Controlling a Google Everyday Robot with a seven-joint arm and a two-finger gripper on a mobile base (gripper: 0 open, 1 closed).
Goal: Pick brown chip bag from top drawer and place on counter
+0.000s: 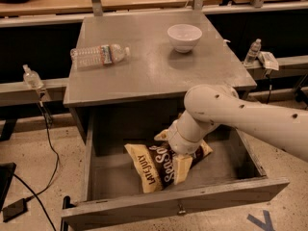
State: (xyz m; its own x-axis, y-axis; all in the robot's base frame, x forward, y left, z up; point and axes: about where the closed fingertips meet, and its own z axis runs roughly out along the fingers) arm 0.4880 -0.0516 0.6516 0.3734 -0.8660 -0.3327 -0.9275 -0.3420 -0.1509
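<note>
The brown chip bag (153, 171) lies in the open top drawer (144, 209), tan "Late July" end toward the left, "Sea Salt" lettering showing. My gripper (182, 165) is down inside the drawer, right on the bag's right half, at the end of my white arm (240, 115), which reaches in from the right and hides part of the bag's middle and right. The grey counter (154, 76) is directly above and behind the drawer.
A clear plastic water bottle (98, 55) lies on its side on the counter's left part. A white bowl (184, 36) stands at its back right. Light-wood tables run behind. Cables trail on the floor at the left. The drawer's small metal pull (181, 209) faces me.
</note>
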